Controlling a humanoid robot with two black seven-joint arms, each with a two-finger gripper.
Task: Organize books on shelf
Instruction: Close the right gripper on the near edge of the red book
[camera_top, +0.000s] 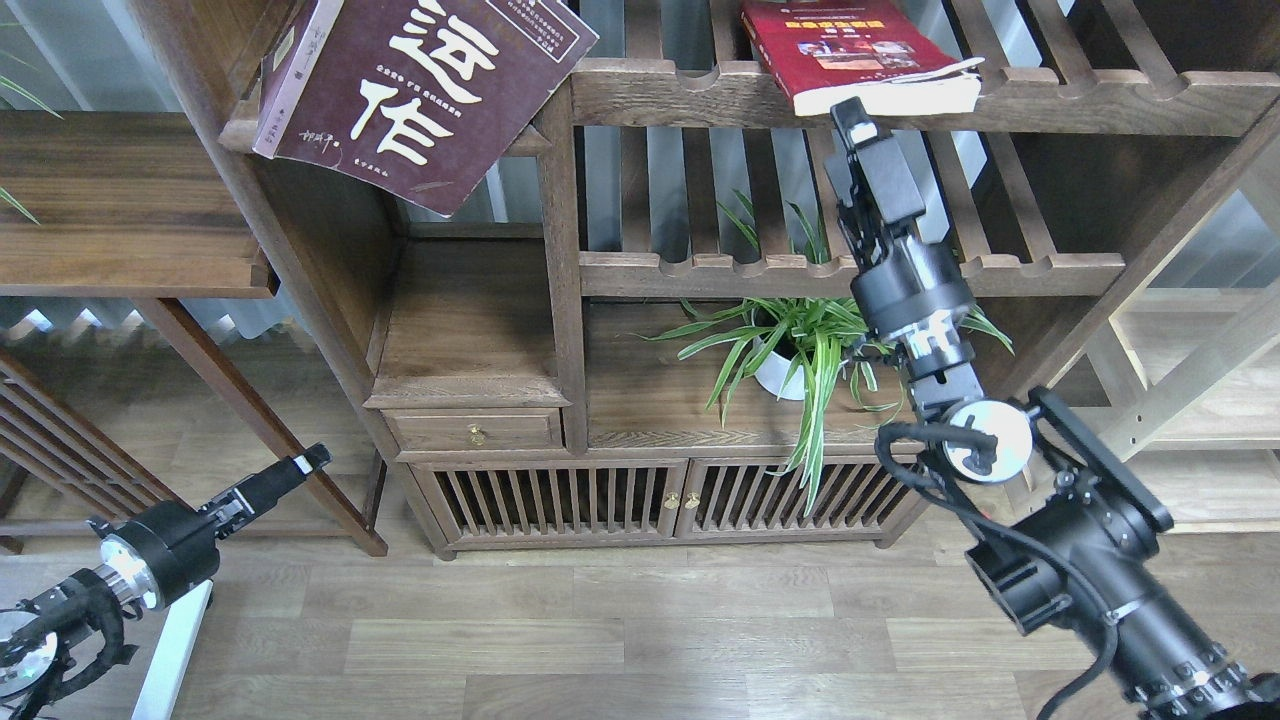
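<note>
The dark wooden bookcase (560, 250) fills most of the head view, and everything here is placed against it. A large maroon-brown book (420, 95) with big cream Chinese characters lies tilted across the bookcase's upper left compartment, one corner hanging over the front edge and another reaching past the upright post. A red book (850, 50) with a yellow band rests flat on the top slatted rack (1100, 100) at the bookcase's upper right, its pale page edge facing out over the scalloped front rail. The right gripper (850, 118) is raised in front of the bookcase, its tip just beneath the red book's page edge; its fingers are seen edge-on and dark, so whether they are spread or closed cannot be told, and contact with the book cannot be confirmed. Behind that arm, a green plant (800, 335) in a white pot stands on the bookcase's lower right shelf board. The left gripper (305, 465) hangs low, to the left of the bookcase's base near the floor, holding nothing; its fingers look close together, though the gap cannot be read.
</note>
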